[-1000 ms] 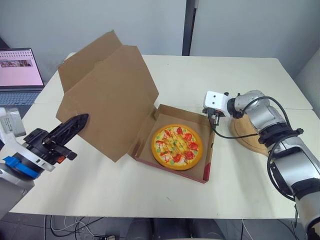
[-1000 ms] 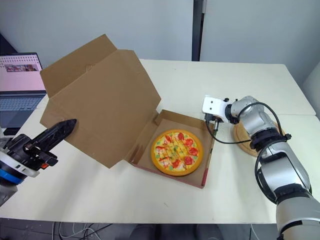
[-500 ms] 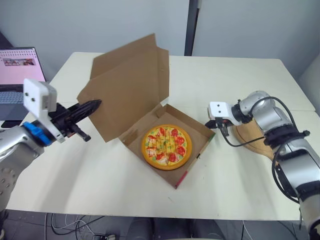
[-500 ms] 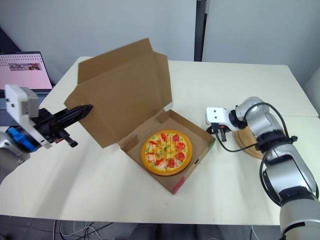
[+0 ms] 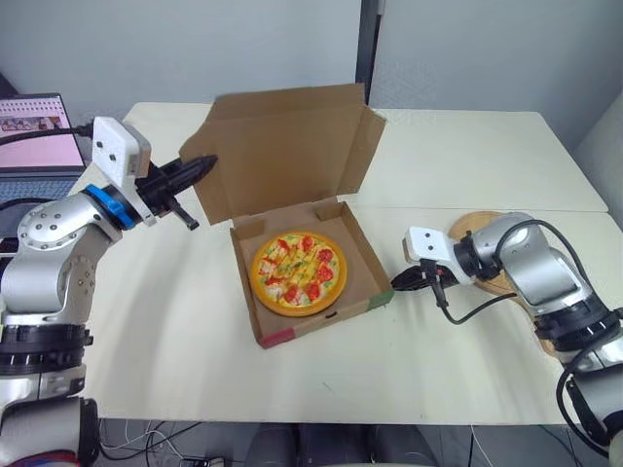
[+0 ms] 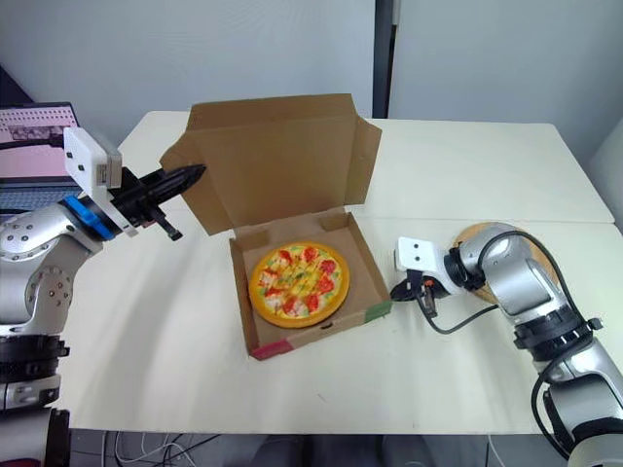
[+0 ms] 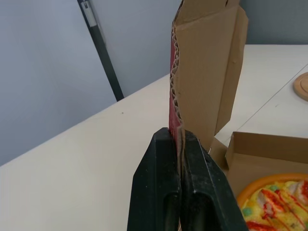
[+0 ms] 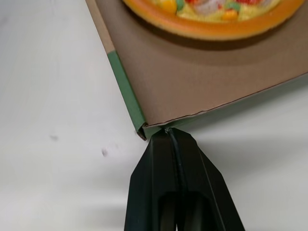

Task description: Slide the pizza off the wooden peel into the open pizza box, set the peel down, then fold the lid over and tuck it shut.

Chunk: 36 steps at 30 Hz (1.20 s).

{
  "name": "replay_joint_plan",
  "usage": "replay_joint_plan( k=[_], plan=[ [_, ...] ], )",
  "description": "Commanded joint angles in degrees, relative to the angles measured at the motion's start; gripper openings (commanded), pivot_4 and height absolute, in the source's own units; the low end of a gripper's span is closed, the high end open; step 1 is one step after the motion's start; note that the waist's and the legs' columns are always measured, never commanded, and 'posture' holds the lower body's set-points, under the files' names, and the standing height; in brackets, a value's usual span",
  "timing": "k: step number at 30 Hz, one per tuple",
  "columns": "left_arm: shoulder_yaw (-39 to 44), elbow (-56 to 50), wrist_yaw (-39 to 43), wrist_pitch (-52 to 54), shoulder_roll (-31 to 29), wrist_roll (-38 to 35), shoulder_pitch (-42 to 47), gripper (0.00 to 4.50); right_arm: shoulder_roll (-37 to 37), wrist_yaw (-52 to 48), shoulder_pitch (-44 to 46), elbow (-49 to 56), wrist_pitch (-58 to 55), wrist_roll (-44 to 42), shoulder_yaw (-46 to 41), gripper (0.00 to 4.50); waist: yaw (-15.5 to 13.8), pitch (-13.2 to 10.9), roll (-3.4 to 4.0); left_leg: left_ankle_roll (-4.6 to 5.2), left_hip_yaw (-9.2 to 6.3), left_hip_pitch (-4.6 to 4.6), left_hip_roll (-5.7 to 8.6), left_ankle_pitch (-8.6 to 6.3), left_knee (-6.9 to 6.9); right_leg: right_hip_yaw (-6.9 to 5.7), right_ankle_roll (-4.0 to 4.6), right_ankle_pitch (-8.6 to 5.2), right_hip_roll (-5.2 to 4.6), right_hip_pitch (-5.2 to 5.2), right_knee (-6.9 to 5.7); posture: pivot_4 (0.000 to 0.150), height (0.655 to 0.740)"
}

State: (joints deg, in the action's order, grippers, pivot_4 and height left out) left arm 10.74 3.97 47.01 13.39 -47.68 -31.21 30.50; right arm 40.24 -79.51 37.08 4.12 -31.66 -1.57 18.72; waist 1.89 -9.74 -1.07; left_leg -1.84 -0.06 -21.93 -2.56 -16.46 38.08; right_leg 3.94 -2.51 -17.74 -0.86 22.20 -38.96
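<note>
The open pizza box point(image 5: 298, 328) sits mid-table with the round pizza point(image 5: 288, 271) inside. Its brown lid point(image 5: 292, 146) stands nearly upright at the far side. My left gripper point(image 5: 204, 163) is shut on the lid's left edge; in the left wrist view the black fingers point(image 7: 161, 159) clamp the corrugated cardboard point(image 7: 202, 72). My right gripper point(image 5: 399, 281) is shut, with its tips touching the box's near right corner point(image 8: 144, 129) at the green strip. The round wooden peel point(image 5: 475, 224) lies flat on the table behind my right arm.
A laptop point(image 5: 34, 136) with a lit screen stands beyond the table's left edge. A seam between two tabletops point(image 5: 545, 209) runs across behind the box. Bare table lies in front of the box and at the far right.
The lid has swung from leaning left to nearly upright, following my left gripper away and to the right. The box has turned and slid left. My right gripper moved nearer, to the box corner.
</note>
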Motion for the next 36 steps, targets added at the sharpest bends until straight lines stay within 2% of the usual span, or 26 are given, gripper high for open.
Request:
replay_joint_plan(
  k=[1, 5, 8, 12, 17, 23, 24, 27, 34, 35, 36],
  plan=[
    [1.27, 1.56, 2.44, -1.72, 0.4, 0.67, 2.45, 0.0, -1.31, 4.09, -0.39, 5.22, -2.34, -2.3, -2.41, 0.04, 0.01, 0.0, -0.01, 0.0, 0.01, 0.0, 0.0, 0.0, 0.0, 0.01, 0.0, 0.0, 0.0, 0.01, 0.0, 0.15, 0.7368],
    [2.22, 3.95, 4.08, -2.39, 0.34, 1.49, 3.34, 0.0, -6.07, 17.05, 6.23, -5.31, 2.17, -1.56, -9.17, 0.04, 0.18, -0.02, -0.05, 0.0, 0.1, 0.0, 0.0, 0.0, 0.03, 0.05, 0.0, 0.0, -0.01, 0.04, 0.0, 0.15, 0.7368],
    [2.75, 4.1, 4.43, -2.28, 0.36, 1.66, 3.26, 0.0, -11.18, 26.02, 11.34, -11.81, 2.99, -3.82, -14.87, 0.61, 0.08, -0.01, -0.1, -0.01, 0.1, 0.0, 0.0, 0.01, 0.03, 0.03, 0.0, 0.0, -0.03, 0.06, -0.01, 0.15, 0.7368],
    [3.12, 3.64, 4.55, -1.87, 0.37, 1.89, 3.14, 0.0, -17.33, 35.86, 17.44, -18.92, 2.67, -6.33, -21.05, 2.05, 0.07, 0.0, -0.11, -0.01, 0.03, 0.0, -0.03, 0.01, -0.02, -0.01, 0.06, 0.04, -0.03, 0.07, -0.06, 0.15, 0.7368],
    [3.43, 3.68, 4.93, -1.64, -0.05, 2.4, 3.14, 0.0, -20.15, 35.44, 20.61, -21.25, 0.08, -10.89, -22.14, 3.77, 0.0, 0.0, -0.11, 0.0, 0.0, -0.05, -0.04, 0.0, -0.11, -0.07, 0.06, 0.05, -0.2, 0.11, -0.07, 0.15, 0.7368],
    [3.66, 3.95, 5.0, -1.43, -0.3, 2.93, 3.48, 0.0, -20.56, 34.7, 21.34, -20.58, -0.17, -13.1, -21.21, 3.77, 0.03, 0.0, -0.11, 0.0, 0.01, -0.08, -0.02, 0.0, -0.1, -0.07, 0.02, 0.07, -0.24, 0.11, -0.05, 0.15, 0.7368],
    [3.7, 3.94, 4.96, -1.38, -0.32, 3.03, 3.48, 0.0, -20.54, 34.85, 21.36, -20.59, 0.19, -13.07, -21.15, 3.59, 0.06, 0.0, -0.11, 0.0, 0.01, -0.08, -0.02, 0.0, -0.09, -0.08, 0.02, 0.07, -0.23, 0.11, -0.05, 0.15, 0.7368],
    [3.85, 3.94, 4.82, -1.15, -0.34, 3.32, 3.47, 0.0, -20.28, 34.92, 21.16, -20.23, 0.86, -13.12, -20.77, 2.82, 0.1, 0.0, -0.11, 0.0, 0.01, -0.07, -0.01, 0.0, -0.09, -0.1, 0.02, 0.07, -0.18, 0.11, -0.05, 0.15, 0.7368],
    [3.26, 3.99, 3.56, -0.74, 0.36, 4.56, 4.86, 0.0, -20.08, 36.68, 21.04, -19.54, 1.46, -12.88, -20.2, 0.23, 0.1, 0.0, -0.11, 0.0, 0.0, -0.08, -0.02, 0.0, -0.09, -0.11, 0.02, 0.07, -0.18, 0.11, -0.05, 0.15, 0.7368],
    [2.77, 4.2, 3.28, -0.54, 0.46, 5.11, 5.53, 0.0, -19.91, 37.12, 20.95, -19.08, 1.43, -12.72, -20.15, 0.05, 0.1, 0.0, -0.11, 0.0, 0.0, -0.08, -0.02, 0.0, -0.09, -0.11, 0.02, 0.07, -0.18, 0.11, -0.05, 0.15, 0.7368],
    [2.21, 4.61, 2.94, -0.34, 0.76, 5.74, 6.42, 0.0, -19.69, 37.65, 20.82, -18.53, 1.2, -12.65, -20.26, 0.05, 0.1, 0.0, -0.11, 0.0, 0.0, -0.08, -0.01, 0.0, -0.09, -0.11, 0.02, 0.07, -0.18, 0.11, -0.05, 0.15, 0.7368]
  ],
)
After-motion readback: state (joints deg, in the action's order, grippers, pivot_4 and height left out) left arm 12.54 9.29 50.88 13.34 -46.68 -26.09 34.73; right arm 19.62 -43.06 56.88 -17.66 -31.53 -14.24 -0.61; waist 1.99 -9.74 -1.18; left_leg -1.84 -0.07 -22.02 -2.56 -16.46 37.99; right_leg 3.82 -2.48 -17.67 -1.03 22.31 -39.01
